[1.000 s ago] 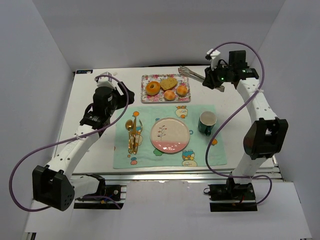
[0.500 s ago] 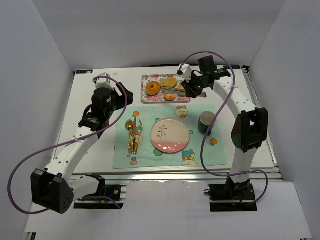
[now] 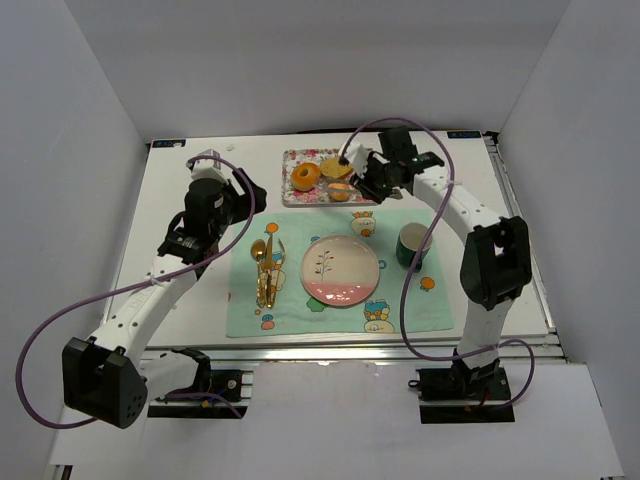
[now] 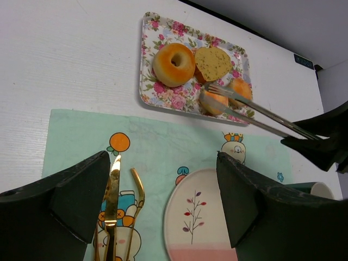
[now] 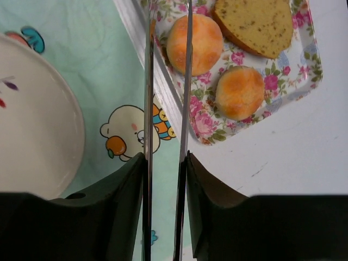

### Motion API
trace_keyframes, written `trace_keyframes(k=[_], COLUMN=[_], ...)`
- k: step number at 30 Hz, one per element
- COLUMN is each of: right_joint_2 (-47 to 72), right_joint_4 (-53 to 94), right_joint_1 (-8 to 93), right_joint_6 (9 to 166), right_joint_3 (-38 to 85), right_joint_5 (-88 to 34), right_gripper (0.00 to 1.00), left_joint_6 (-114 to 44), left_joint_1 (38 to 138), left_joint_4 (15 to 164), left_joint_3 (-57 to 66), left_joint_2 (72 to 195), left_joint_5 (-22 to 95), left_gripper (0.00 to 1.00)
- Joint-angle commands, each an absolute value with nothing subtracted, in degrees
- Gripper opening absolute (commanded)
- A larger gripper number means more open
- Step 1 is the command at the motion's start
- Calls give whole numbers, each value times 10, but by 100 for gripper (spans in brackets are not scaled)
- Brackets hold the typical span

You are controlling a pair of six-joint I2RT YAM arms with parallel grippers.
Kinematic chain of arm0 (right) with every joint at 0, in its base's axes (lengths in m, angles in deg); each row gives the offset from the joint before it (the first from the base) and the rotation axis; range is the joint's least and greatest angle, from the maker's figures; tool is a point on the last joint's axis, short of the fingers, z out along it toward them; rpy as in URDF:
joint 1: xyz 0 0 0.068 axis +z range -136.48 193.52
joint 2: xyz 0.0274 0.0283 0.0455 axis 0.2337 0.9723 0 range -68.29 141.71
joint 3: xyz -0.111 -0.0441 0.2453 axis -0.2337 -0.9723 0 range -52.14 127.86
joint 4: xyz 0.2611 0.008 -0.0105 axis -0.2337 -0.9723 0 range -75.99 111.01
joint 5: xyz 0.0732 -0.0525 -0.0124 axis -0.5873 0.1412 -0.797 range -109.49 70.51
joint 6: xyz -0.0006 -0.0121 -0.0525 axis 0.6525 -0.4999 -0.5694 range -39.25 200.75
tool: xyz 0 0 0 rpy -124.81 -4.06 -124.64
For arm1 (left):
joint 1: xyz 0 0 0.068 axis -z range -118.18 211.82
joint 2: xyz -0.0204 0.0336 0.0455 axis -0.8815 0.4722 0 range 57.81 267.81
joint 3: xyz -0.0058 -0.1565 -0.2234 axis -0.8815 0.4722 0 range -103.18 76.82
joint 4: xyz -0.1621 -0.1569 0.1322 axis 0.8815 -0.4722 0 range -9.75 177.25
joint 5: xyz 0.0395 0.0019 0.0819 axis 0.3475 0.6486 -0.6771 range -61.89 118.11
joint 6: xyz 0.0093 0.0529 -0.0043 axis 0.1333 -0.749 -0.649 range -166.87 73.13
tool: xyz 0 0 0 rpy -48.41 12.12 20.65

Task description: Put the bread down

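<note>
In the overhead view we see all the bread lying on the floral tray (image 4: 173,101), which sits on the white bench (image 3: 200,315) in the upper centre of the frame, just beyond the far edge of the teal placemat (image 3: 400,300). On the tray are a ring-shaped bun (image 4: 174,64) at the left, a speckled slice (image 4: 213,62) beside it, and two round rolls, one (image 5: 202,42) nearer the mat and one (image 5: 239,92) toward the tray's right end.

The right gripper (image 5: 164,163) reaches in from the right of the overhead view. Its jaws are pressed against a pair of metal tongs (image 4: 255,106), pinching the two thin arms between them. The tongs' arms stand a little apart and their tips are over the tray's right half, at the rolls. In the right wrist view one arm crosses the edge of the nearer roll. We cannot tell whether the tips touch any bread.

The left gripper (image 4: 163,163) hangs over the upper left corner of the mat with its jaws spread wide and nothing between them.

At the middle of the mat lies a pink and white plate (image 3: 340,270) with nothing on it. A dark green mug (image 3: 413,245) stands just to its right, and gold cutlery (image 3: 265,272) lies to its left.
</note>
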State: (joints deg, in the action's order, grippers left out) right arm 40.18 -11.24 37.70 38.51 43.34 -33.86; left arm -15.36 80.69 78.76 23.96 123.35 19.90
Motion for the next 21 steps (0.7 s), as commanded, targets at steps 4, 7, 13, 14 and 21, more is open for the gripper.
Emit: trace_keyframes(k=[4,7,13,14,21], right_joint_2=[364,373,382,382,401], right_joint_4=[3,19,40,42,49], right_joint_1=[404,412,426,430,444], right_joint_6=[195,166,154,151,141], right_joint_3=[368,378,403,404,412], right_joint_5=[-284,-276,-273,-274,-263], right_gripper=[42,42,42,42,44], left_joint_6=[-152,-151,-152,-153,-151], left_joint_1=[805,805,805,805,805], left_joint_4=[786,787,781,781,785], left_joint_3=[245,246,243,244,250], left_joint_2=[1209,1207,1206,1204,1202], left_joint_5=[189,186,184,182,184], left_gripper=[88,88,88,88,88])
